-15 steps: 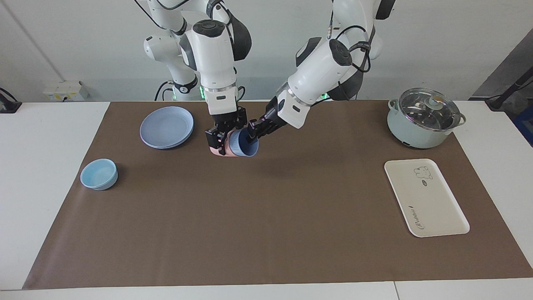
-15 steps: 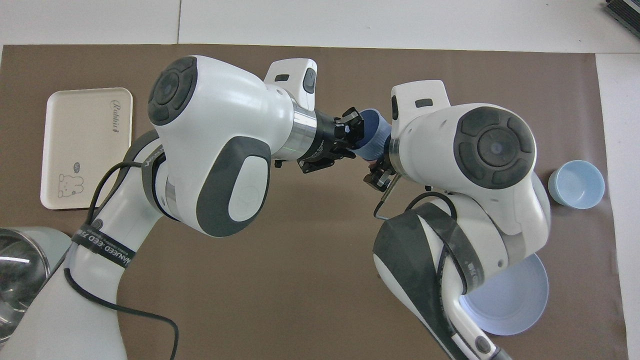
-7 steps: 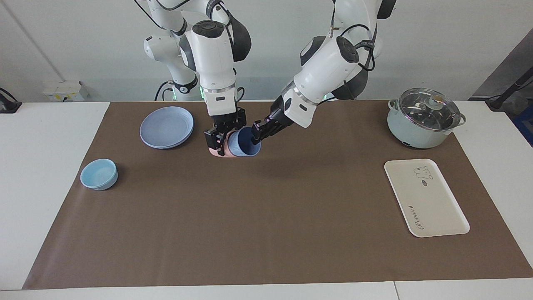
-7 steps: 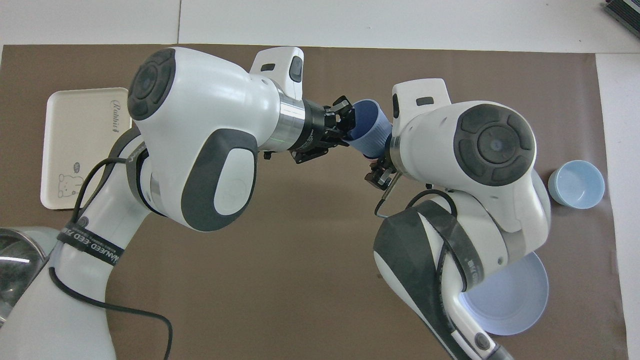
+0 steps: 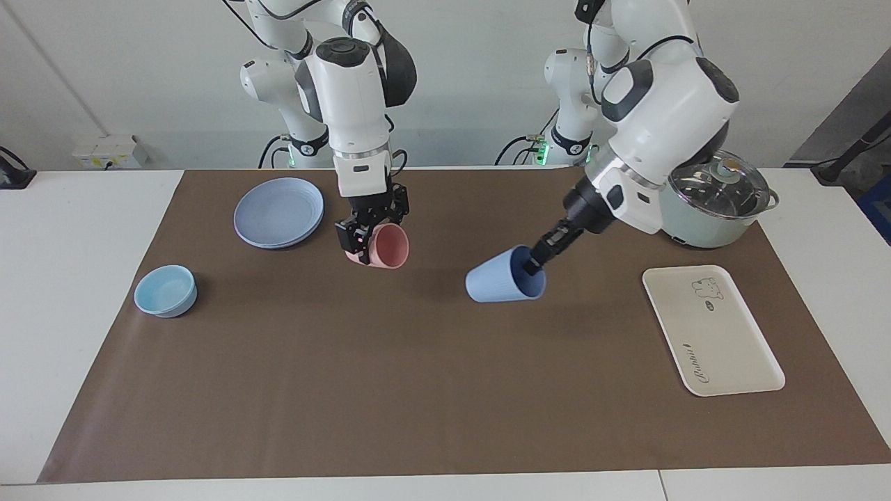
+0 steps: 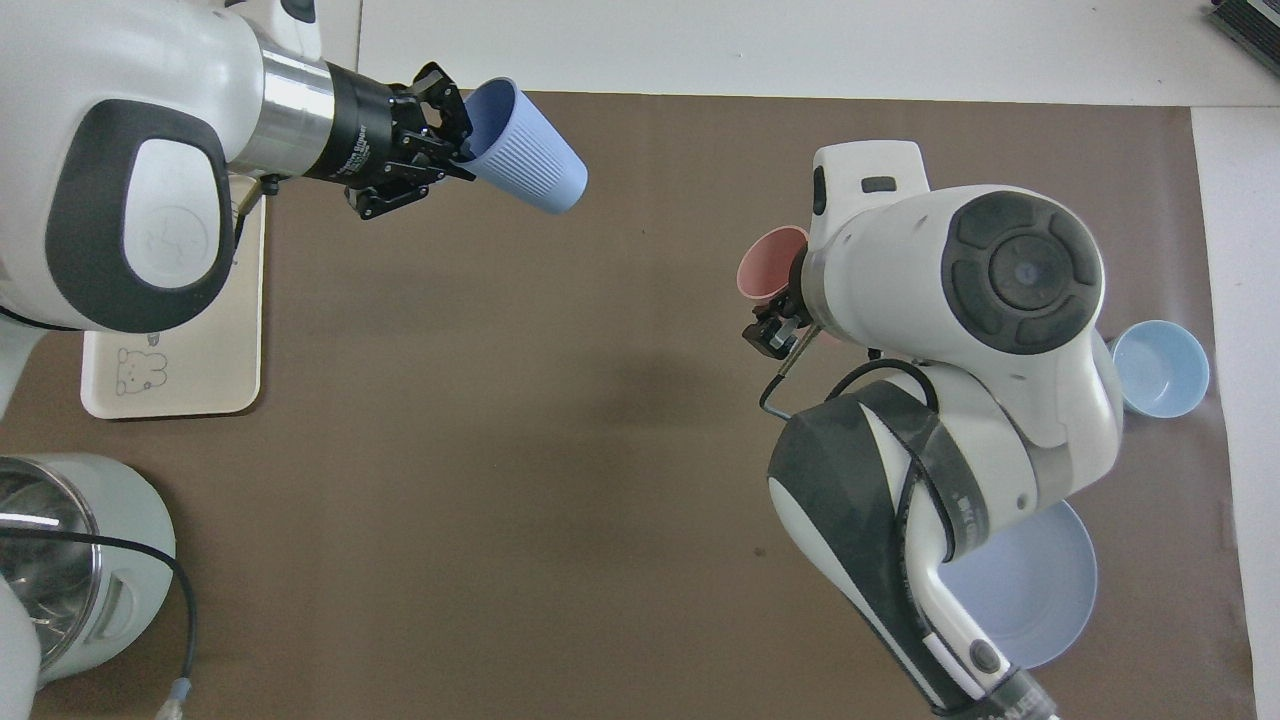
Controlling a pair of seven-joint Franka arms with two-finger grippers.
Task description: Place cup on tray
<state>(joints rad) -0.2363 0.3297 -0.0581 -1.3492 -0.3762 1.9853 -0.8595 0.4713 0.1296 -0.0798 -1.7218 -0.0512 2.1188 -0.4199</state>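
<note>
Brown mat (image 5: 418,390): my left gripper (image 5: 534,263) clamps the blue cup's (image 5: 502,277) rim, carrying it trayward (image 5: 738,362); right gripper (image 5: 356,240) grips the pink cup (image 5: 387,248).

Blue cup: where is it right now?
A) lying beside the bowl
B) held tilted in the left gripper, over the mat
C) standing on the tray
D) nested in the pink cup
B: the left gripper pinches the blue cup by its rim, tilted above the mat, short of the tray.
</note>
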